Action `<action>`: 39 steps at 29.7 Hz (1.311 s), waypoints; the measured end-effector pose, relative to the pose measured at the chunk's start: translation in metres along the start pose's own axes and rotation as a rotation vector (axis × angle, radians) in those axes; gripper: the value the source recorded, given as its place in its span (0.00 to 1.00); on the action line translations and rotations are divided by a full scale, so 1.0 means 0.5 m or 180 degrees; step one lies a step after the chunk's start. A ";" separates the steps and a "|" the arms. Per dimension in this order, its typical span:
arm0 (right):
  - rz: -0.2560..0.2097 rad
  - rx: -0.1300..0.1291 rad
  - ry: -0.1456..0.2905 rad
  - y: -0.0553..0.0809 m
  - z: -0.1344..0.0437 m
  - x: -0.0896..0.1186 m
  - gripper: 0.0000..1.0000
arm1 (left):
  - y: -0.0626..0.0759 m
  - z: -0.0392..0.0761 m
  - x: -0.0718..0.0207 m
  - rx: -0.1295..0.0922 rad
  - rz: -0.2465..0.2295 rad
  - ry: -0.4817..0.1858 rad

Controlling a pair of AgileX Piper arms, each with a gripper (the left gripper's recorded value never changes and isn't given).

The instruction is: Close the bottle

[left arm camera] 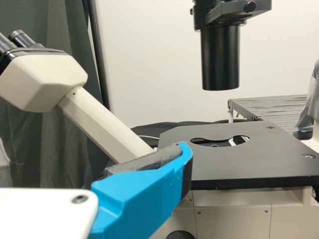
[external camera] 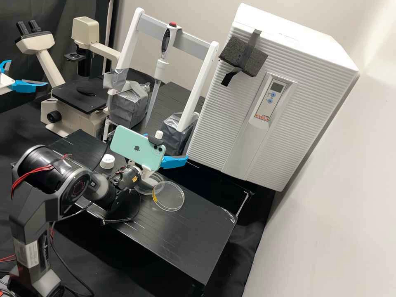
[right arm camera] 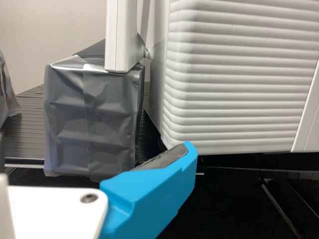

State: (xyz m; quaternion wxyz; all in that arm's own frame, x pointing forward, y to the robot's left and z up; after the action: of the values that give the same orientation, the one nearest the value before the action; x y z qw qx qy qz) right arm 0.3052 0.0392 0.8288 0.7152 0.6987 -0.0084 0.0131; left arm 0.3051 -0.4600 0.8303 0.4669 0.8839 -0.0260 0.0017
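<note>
The white ribbed cabinet (external camera: 264, 95) is the bulkiest thing, at the bench's far right. The right wrist view shows its lowest ribs close up, a detail the high view lacks. Beside it stands the white pipette stand (external camera: 198, 82) with a pipette (external camera: 163, 53) hanging from its crossbar. One of the stand's feet is sunk in a grey taped block (right arm camera: 89, 124) that sits just beside the cabinet.

The microscope (external camera: 62, 111) is at the far left. The left wrist view looks across its black stage, with the objective hanging above it.

The black bench (external camera: 194, 231) carries the rest. The right arm (external camera: 53, 181) reaches over it with a mint-green phone (external camera: 136, 146) on its wrist. The right gripper (external camera: 166, 146) is largely hidden behind that phone, but its own view shows one finger's grey pad bare with nothing against it, so the jaws are spread. The left gripper (external camera: 22, 74) hovers by the microscope, its two blue fingers apart and empty.

Two clear petri dishes (external camera: 169, 196) lie near the bench's middle.

The white screw cap (external camera: 107, 161), round and ribbed, lies alone on the bench, well apart from both grippers. A small white cylinder (external camera: 159, 134) shows just over the phone's top edge; whether it is the bottle's neck I cannot tell
</note>
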 end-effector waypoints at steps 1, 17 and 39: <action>0.0000 0.0000 0.0000 0.000 0.000 0.000 1.00 | 0.000 0.000 0.000 0.0000 0.0000 0.0000; 0.0000 0.0000 0.0000 0.000 0.000 0.000 1.00 | -0.039 0.028 -0.037 -0.0117 -0.0017 -0.0819; 0.0000 0.0017 0.0000 0.000 0.000 0.000 1.00 | -0.154 0.012 -0.149 -0.0223 -0.1171 -0.1469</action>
State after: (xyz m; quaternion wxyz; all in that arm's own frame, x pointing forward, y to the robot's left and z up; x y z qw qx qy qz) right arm 0.3052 0.0392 0.8288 0.7133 0.7006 -0.0084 0.0131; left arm 0.2344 -0.4183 0.7615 0.4713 0.8342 0.0291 -0.2849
